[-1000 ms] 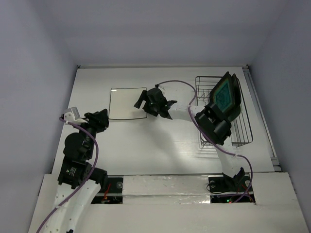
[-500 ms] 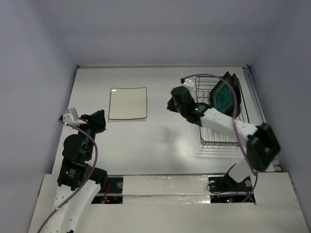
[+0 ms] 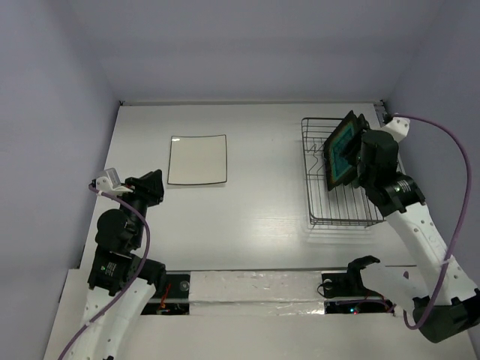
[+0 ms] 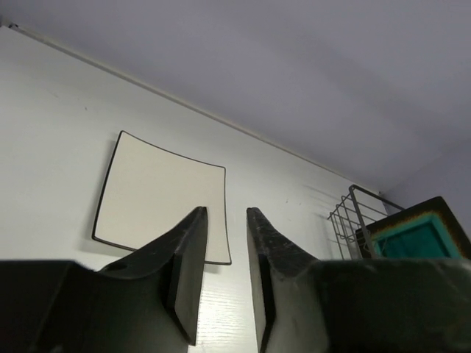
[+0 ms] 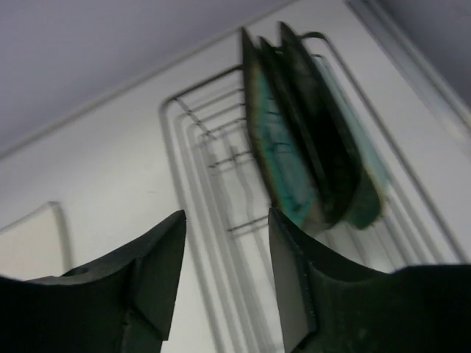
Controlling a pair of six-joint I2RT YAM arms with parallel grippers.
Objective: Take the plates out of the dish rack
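Observation:
The white square plate [image 3: 197, 159] lies flat on the table, left of centre, also visible ahead of my left gripper [image 4: 224, 213]. That gripper hangs over the table near the plate's front left corner, its fingers a narrow gap apart with nothing between them. The wire dish rack [image 3: 341, 206] stands at the right. In it a teal-centred plate [image 5: 276, 158], a black plate [image 5: 316, 143] and a mint-green plate [image 5: 370, 190] stand on edge together. My right gripper [image 5: 226, 217] is open and empty, just in front of those plates, over the rack's wires [image 5: 193, 173].
My left arm [image 3: 124, 225] is folded at the near left of the table. The right arm [image 3: 420, 225] reaches up along the right side, next to the side wall. The table's back edge meets the rear wall just behind the rack.
My right arm has swung from beside the white plate across to the rack at the right. The white plate stayed on the table. My left gripper's fingers have drawn closer together.

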